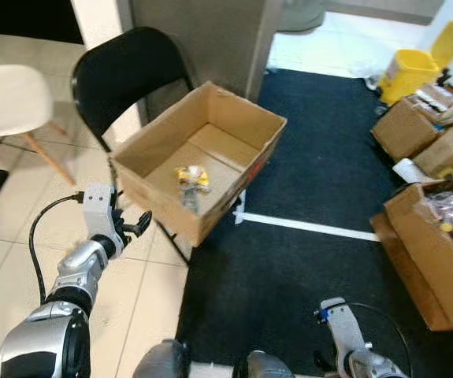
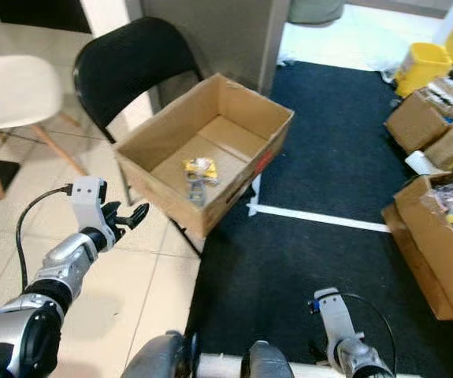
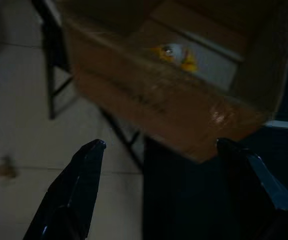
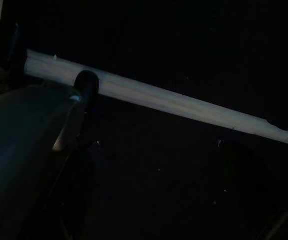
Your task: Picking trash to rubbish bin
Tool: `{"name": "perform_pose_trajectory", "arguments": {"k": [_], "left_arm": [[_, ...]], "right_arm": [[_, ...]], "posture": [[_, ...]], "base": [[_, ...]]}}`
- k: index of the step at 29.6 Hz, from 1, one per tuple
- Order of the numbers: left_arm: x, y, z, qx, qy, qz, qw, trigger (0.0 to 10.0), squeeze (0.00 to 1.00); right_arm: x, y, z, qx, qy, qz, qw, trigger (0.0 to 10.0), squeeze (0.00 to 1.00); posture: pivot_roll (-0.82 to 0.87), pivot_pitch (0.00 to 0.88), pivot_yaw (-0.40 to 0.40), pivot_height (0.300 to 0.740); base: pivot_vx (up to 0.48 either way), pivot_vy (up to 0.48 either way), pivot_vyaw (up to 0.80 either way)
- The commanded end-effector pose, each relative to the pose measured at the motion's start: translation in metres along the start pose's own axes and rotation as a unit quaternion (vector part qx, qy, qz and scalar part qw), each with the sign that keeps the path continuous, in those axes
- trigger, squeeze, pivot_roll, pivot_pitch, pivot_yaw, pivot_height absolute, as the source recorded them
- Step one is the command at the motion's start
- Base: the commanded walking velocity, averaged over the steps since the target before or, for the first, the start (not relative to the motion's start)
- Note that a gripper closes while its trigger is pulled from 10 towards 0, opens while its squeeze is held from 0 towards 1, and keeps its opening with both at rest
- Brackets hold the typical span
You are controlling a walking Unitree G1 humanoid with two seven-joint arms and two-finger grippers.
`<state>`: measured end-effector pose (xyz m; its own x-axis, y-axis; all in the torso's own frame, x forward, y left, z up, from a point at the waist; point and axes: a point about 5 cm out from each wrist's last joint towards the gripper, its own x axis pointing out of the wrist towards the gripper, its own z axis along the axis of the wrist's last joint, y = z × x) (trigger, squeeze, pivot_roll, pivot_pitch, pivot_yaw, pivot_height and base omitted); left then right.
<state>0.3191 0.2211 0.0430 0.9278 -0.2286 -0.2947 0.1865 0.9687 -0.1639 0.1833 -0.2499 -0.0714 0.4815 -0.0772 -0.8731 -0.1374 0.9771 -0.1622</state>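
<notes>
A: Where's the trash?

B: Yellow wrapper (image 1: 191, 177) lies on the floor of the open cardboard box (image 1: 254, 118), with a small greyish scrap (image 1: 189, 199) just beside it. The box sits on the seat of a black folding chair (image 1: 120, 71). So the piece looks already binned.

A: How would it handle, if it had to be moved?

B: Judging by the crumpled look: light, soft, crinkly foil or plastic. No weight to speak of, likely a bit slick. Pinch it across a raised fold near the middle; a grab at a flat edge could slide off. Not fragile.

A: Left arm?

B: Raised and stretched forward toward the box's near wall. Left gripper (image 1: 135, 225) hovers just short of that wall, below the rim, over pale tile. Fingers spread apart, nothing between them. The left wrist view looks past both fingertips (image 3: 91, 155) at the box's outer side, with the wrapper visible over the rim.

A: Right arm?

B: Hangs low at the bottom edge, over the dark carpet (image 1: 305, 260). Right gripper (image 2: 332, 311) idle. Its wrist view is very dark; a pale strip crosses it. Can't tell whether its fingers are apart or together.

A: Anything else about?

B: More cardboard boxes (image 1: 427, 252) with clutter at right, a yellow bin (image 1: 409, 72) far back, white tape line (image 1: 313, 227) on the carpet.
</notes>
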Motion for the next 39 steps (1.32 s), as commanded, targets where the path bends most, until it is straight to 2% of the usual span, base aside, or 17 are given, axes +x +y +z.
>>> {"name": "perform_pose_trajectory", "arguments": {"k": [1,4,8,13,22,32,35,39], "left_arm": [[-0.003,0.003,-0.005,-0.001,0.004,0.01,1.0,10.0,0.0],[-0.004,0.005,-0.005,0.009,0.007,0.013,1.0,10.0,0.0],[-0.005,0.007,-0.007,-0.009,0.009,0.021,1.0,10.0,0.0],[-0.005,0.005,-0.009,-0.007,0.014,0.024,1.0,10.0,0.0],[-0.007,0.004,-0.016,-0.004,0.029,0.026,0.999,10.0,0.0],[-0.012,0.009,-0.024,-0.013,0.04,0.043,0.998,10.0,0.0],[-0.016,0.009,-0.035,-0.017,0.059,0.049,0.997,10.0,0.0],[-0.028,0.011,-0.058,-0.017,0.107,0.066,0.992,10.0,0.0]], "right_arm": [[-0.001,0.0,-0.012,0.007,0.018,0.001,1.0,10.0,0.0],[-0.001,-0.001,-0.011,0.005,0.018,0.001,1.0,10.0,0.0],[-0.001,-0.001,-0.01,0.006,0.016,-0.001,1.0,10.0,0.0],[-0.001,-0.001,-0.009,0.008,0.015,-0.003,1.0,10.0,0.0],[-0.001,-0.002,-0.01,0.008,0.016,-0.002,1.0,10.0,0.0],[-0.001,-0.002,-0.01,0.009,0.015,-0.002,1.0,10.0,0.0],[-0.001,-0.002,-0.01,0.0,0.018,-0.002,1.0,10.0,0.0],[-0.001,-0.002,-0.01,0.007,0.019,-0.004,1.0,10.0,0.0]], "posture": [[0.03,0.128,-0.024,0.74],[0.03,0.13,-0.024,0.74],[0.02,0.125,-0.024,0.74],[0.02,0.125,-0.023,0.74],[0.02,0.131,-0.018,0.74],[0.02,0.136,-0.021,0.74],[0.02,0.135,-0.018,0.74],[0.02,0.132,-0.013,0.74]], "base": [[0.0,0.0,0.0],[0.0,0.0,0.0],[0.0,-0.404,0.0],[0.0,-0.371,0.0],[0.0,0.0,0.0],[0.0,0.0,0.0],[0.0,0.0,-0.34],[0.0,0.0,-0.8]]}}
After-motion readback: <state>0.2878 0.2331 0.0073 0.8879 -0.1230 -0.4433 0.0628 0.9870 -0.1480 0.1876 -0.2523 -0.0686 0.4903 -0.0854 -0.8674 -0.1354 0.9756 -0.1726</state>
